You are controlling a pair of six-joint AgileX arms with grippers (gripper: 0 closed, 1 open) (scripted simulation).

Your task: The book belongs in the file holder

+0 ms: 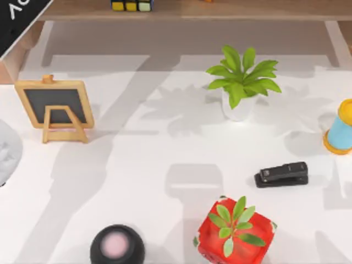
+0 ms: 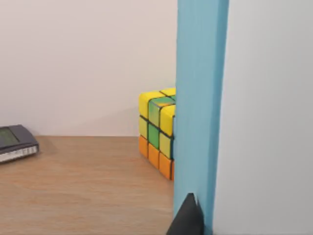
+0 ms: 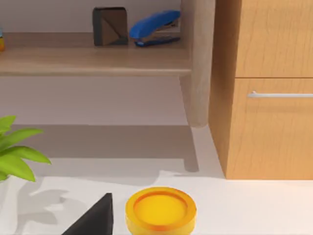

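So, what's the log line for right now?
book: at left gripper, upright | left gripper: by blue book, cube behind | right gripper: by yellow spool

left gripper fingertip (image 2: pixel 186 220): matte black, pointed wedge
right gripper fingertip (image 3: pixel 95 220): matte black, angled, flat-faced

chalkboard easel (image 1: pixel 54 107), potted plant (image 1: pixel 240 82), black stapler (image 1: pixel 281 174) on the table (image 1: pixel 165 165).
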